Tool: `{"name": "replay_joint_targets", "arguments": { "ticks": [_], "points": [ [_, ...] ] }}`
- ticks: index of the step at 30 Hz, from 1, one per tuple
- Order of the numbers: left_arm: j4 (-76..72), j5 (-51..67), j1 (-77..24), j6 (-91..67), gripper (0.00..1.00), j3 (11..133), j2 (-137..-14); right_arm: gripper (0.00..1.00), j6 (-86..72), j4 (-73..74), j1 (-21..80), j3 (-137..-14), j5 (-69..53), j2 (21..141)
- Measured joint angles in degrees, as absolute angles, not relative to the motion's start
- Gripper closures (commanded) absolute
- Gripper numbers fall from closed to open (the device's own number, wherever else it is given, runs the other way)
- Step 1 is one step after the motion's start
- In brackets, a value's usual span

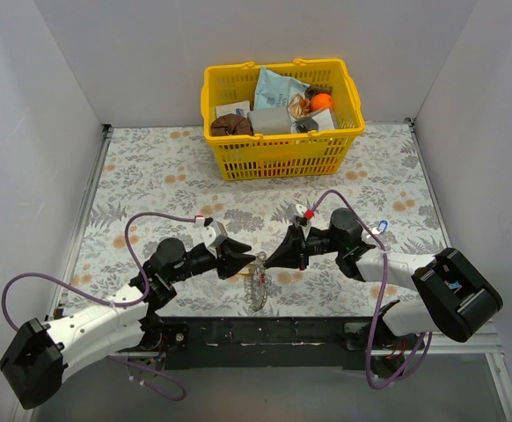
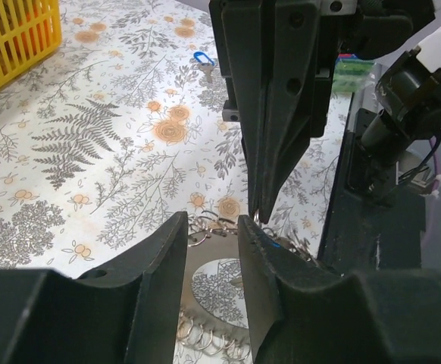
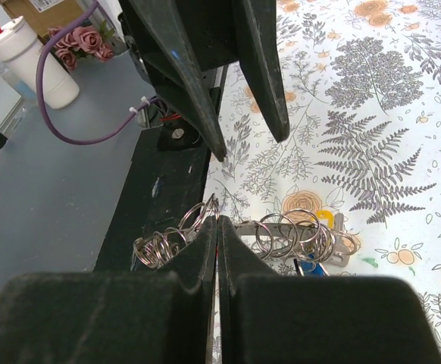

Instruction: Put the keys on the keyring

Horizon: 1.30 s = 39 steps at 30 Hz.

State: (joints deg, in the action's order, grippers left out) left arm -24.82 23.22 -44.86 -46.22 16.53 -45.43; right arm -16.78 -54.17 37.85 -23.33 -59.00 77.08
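Plainly, the work is at its threading stage, near the front edge of the flowered desk, well clear of the yellow basket at the back. The two arms reach in toward each other and their tips nearly meet over the keyring.

The left hand is partly spread, with nothing between its two fingers. It sits just over the band of the keyring, which carries a crowd of small wire loops. The right hand is pressed fully together. One thin loop rises right at its tip, so it seems to pinch the keyring there, though the contact itself is hidden.

A yellow piece and a blue piece lie among the loops. They may be keys already hung, but they are too small to say. One blue key lies loose on the desk beside the right arm, well apart from the ring.

By my reading, the next move calls for the left hand to close on the band and steady it. The right would then be free to fetch that loose key. The loops are thin and springy, so this needs a careful, exact grip.
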Motion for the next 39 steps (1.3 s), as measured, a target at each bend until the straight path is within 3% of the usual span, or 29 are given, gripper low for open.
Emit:
{"name": "replay_joint_targets", "arguments": {
  "ticks": [11, 28, 39],
  "points": [
    [-30.6, 22.3, -44.9, -43.3, 0.67, 12.4, -47.3, 0.99, -18.1, -55.6, 37.8, -23.3, -59.8, 77.1],
    [-33.0, 33.3, -44.9, -42.0, 0.63, 12.1, -50.2, 0.99, -19.0, -55.9, 37.8, -23.3, -59.8, 77.1],
    [-36.3, 34.8, -44.9, -43.6, 0.68, 11.4, -50.6, 0.99, -19.7, -57.5, 37.8, -22.7, -59.8, 77.1]
  ]
}}
